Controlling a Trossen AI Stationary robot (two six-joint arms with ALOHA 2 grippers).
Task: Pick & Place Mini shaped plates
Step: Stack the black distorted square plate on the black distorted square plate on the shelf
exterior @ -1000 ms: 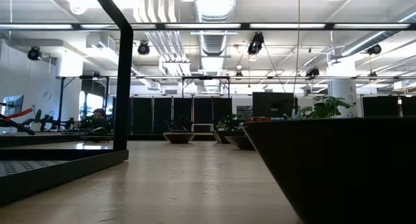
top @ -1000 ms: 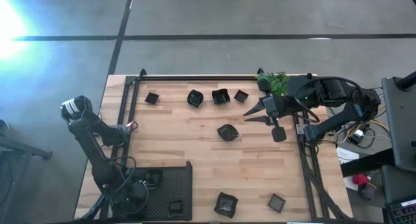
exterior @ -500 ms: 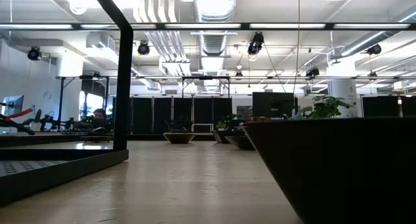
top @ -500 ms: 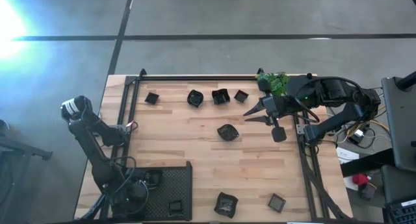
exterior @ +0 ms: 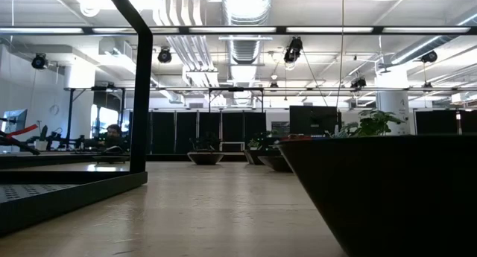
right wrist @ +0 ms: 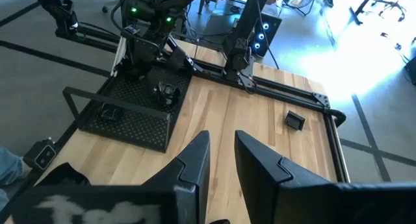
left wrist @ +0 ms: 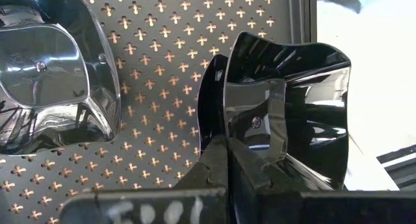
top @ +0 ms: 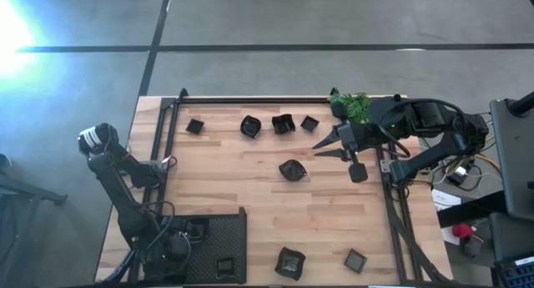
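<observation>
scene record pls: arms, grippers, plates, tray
left gripper: over the mesh tray, shut on a square plate's wall
right gripper: above the table's right side, open, empty
loose plates: four in a far row, one mid-table, two at the near edge
in tray: one dish beside the held plate; others unclear
plant: far right corner
</observation>
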